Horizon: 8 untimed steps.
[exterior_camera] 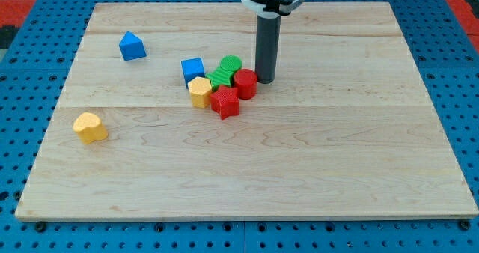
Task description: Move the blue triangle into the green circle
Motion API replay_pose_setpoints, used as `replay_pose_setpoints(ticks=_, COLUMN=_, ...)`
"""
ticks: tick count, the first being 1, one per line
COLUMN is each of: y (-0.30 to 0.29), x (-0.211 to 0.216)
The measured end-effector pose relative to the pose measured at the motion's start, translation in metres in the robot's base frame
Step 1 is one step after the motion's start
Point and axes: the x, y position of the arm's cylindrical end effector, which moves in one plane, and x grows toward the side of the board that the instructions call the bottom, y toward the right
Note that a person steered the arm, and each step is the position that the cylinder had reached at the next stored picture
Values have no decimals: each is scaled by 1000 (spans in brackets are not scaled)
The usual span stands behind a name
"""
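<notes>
The blue triangle (132, 46) sits alone at the view's upper left of the wooden board (337, 156). The green circle (231, 63) is in a tight cluster near the board's middle, with a green star (219, 78) in front of it. My tip (266, 81) rests on the board just right of the cluster, next to a red round block (245, 82). The tip is far to the right of the blue triangle.
The cluster also holds a blue cube (192, 69), a yellow hexagon-like block (200, 90) and a red star (224, 102). A yellow heart (90, 127) lies alone at the left. Blue pegboard (22, 96) surrounds the board.
</notes>
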Motion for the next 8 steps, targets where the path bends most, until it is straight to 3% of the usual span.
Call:
replay_pose_setpoints(ticks=1, y=5, x=-13)
replay_pose_setpoints(ticks=2, y=-22, x=-70)
replay_pose_setpoints(ticks=4, y=-191, x=-164)
replay_pose_setpoints(ticks=5, y=-267, x=-160)
replay_pose_setpoints(ticks=6, y=-266, x=-68)
replay_pose_setpoints(ticks=7, y=-243, x=-63)
replay_pose_setpoints(ticks=8, y=-268, x=-107)
